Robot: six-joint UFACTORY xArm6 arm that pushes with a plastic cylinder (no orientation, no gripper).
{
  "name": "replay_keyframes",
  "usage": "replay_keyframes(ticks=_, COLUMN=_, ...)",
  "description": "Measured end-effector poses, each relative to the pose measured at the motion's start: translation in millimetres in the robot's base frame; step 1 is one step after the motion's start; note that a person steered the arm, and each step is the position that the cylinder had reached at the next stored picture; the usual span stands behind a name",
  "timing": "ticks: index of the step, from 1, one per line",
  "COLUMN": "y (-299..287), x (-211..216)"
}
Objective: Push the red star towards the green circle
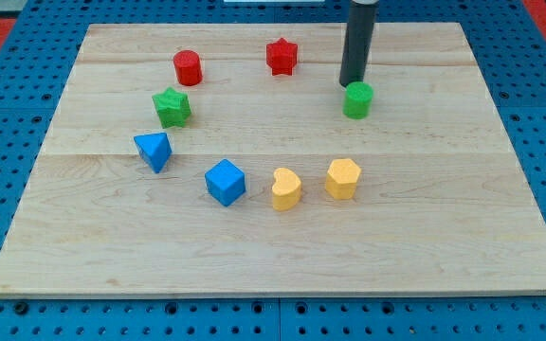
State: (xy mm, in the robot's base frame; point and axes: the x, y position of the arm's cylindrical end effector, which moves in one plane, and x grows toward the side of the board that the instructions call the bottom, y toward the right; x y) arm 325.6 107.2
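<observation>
Nearest the camera lie the blue cube (226, 182) and the yellow heart-like block (286, 188), both well toward the view's bottom from the tip (351, 85), with a second yellow block (343, 178), of roughly hexagonal shape, just beside the heart on the view's right. The red star (281, 56) sits near the view's top of the wooden board (444, 218), to the view's left of the tip and a little higher, clearly apart from it. The green circle (357, 99) stands just beneath the tip toward the view's bottom, so close that the two seem to touch, though contact cannot be told for certain. The arm carries no fingers and nothing that opens or closes; it ends in an upright dark rod (358, 43) that comes down from the view's top edge, its lower end resting at board height and gripping nothing. Farther to the view's left of the tip stands the red cylinder (188, 67), and below that the green star (172, 107). Lower still on that side lies the blue triangular block (154, 151), the farthest from the tip to the view's left. Under the board shows a blue perforated surface (8, 142).
</observation>
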Motion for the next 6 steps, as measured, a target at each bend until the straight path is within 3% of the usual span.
replay_keyframes(ticks=1, y=1, x=8)
replay_keyframes(ticks=2, y=34, x=-44)
replay_keyframes(ticks=3, y=-26, x=-85)
replay_keyframes(ticks=4, y=-119, x=-85)
replay_keyframes(ticks=6, y=-169, x=-89)
